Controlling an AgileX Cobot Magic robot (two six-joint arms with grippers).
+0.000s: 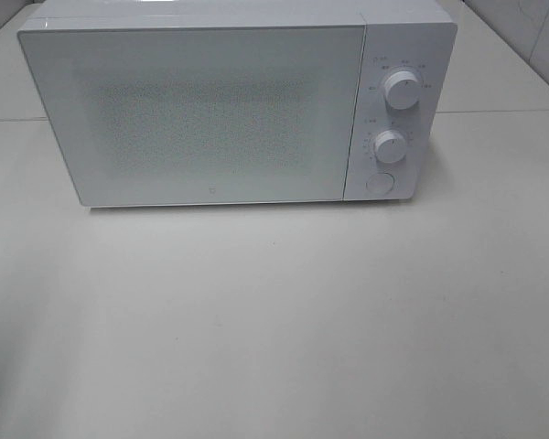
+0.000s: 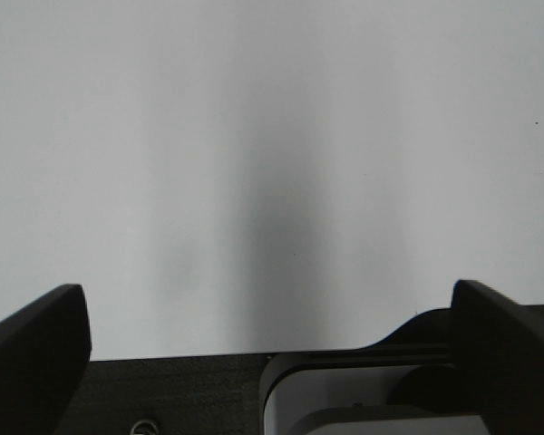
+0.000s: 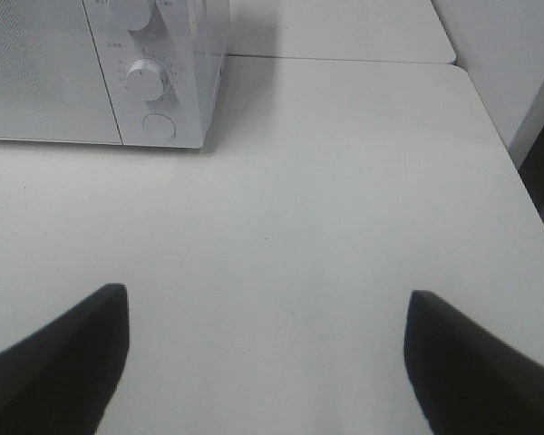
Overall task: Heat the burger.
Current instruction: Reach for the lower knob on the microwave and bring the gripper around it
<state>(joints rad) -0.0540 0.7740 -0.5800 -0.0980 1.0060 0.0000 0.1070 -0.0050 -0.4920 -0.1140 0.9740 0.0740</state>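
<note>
While left claw (image 2: pixel 267 299) and right claw (image 3: pixel 267 297) gape empty, microwave (image 1: pixel 210 110) door shut; burger not visible.

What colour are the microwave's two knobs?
White, like the microwave: upper knob, lower knob. Clearest in the exterior high view.

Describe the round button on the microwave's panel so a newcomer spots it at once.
A white microwave stands at the back of the pale table. Its right-side control strip carries an upper knob and a lower knob. The button sits below both: flat, with no scale ring.
</note>
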